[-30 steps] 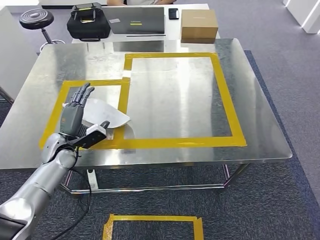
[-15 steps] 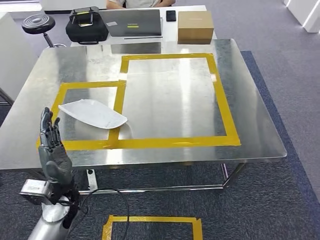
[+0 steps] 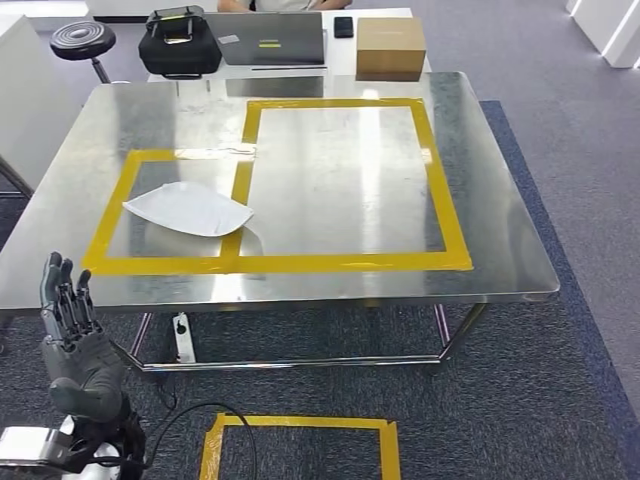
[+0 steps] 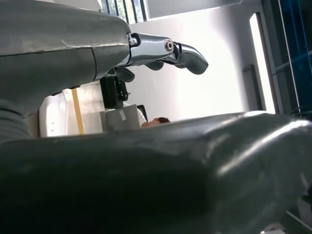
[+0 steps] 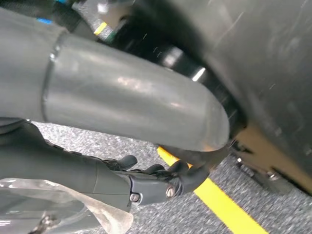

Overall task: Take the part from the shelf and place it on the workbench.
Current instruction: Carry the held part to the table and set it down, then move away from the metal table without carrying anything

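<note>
part [image 3: 187,209]: lay flat on workbench [image 3: 340,190], inside yellow tape frame [image 3: 106,222]
left hand [image 3: 75,345]: empty, fingers spread, well apart from part
right hand [image 5: 110,180]: fingers loosely extended, held nothing

I stand in an office fitted out as a robot test space. Grey carpet [image 3: 573,250] covers the floor, with a darker blue mat [image 3: 528,400] under a steel tabletop [image 3: 498,250] on a tubular frame. Yellow tape [image 3: 441,200] marks two rectangles on the steel, and more tape [image 3: 302,425] marks a square on the floor before me. Behind it a white desk [image 3: 340,55] carries a laptop [image 3: 268,40], a black bag [image 3: 177,40], a phone [image 3: 344,27] and a cardboard box [image 3: 390,47]. A black stool [image 3: 81,42] stands beside it, and a person sits there.
</note>
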